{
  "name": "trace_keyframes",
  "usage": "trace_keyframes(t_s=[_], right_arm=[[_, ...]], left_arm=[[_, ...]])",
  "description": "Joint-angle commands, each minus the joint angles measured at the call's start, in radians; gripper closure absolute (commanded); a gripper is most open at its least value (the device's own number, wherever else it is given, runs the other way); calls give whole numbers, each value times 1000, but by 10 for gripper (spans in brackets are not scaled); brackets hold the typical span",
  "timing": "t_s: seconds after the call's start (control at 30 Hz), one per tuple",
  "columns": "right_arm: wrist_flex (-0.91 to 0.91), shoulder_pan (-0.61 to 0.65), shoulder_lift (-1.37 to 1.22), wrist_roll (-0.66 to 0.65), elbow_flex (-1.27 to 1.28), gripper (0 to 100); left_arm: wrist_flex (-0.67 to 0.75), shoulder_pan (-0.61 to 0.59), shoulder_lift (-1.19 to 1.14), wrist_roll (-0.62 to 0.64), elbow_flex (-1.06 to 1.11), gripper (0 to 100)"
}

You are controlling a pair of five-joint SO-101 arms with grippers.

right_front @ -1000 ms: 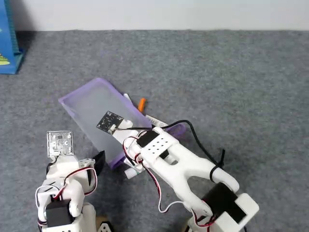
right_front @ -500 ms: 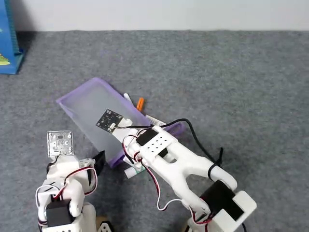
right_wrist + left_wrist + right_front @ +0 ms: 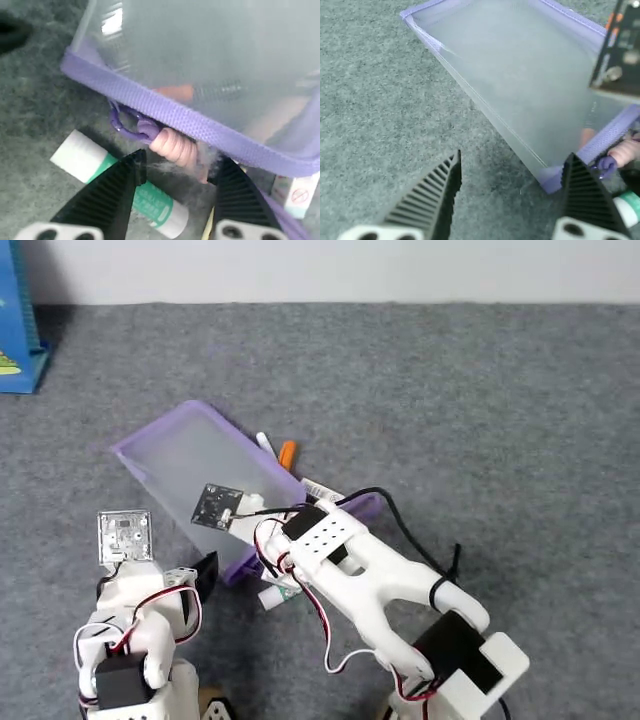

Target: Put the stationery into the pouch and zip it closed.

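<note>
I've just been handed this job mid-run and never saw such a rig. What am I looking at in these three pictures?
Two white robot arms sit side by side at a grey table. One picture looks down from above on both; the other two come from a camera on each arm's wrist, looking past its black claw. A see-through purple pouch lies flat, with a white pen and an orange pen beside its far edge. A white-and-green tube lies outside, next to the zip pull. The right claw is open over that corner, a pink ridged piece between its jaws. The left claw is open beside the pouch. Neither grips anything.
</note>
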State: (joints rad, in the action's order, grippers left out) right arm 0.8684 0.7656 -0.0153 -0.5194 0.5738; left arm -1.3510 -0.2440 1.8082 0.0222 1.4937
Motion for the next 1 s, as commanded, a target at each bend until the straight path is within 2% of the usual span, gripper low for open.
trace_keyframes(t_s=[0.0,0.13,0.33,0.57,0.77,0.87,0.97], right_arm=[[-18,28,2,-51,-23,801],[-18,31,-35,-58,-23,818],[-28,28,-142,-61,-60,997],[-25,-36,-30,-55,-64,991],[56,-58,157,58,-63,991],[64,-58,252,77,-34,991],[62,-56,335,75,-9,991]], left_arm=[[-2,-2,12,11,-5,687],[-2,-3,12,11,-5,687],[-2,-6,12,11,-5,687],[-2,-8,12,11,-5,687],[-2,-3,12,11,-5,696],[-2,0,12,11,-5,731],[-3,0,12,11,-7,720]])
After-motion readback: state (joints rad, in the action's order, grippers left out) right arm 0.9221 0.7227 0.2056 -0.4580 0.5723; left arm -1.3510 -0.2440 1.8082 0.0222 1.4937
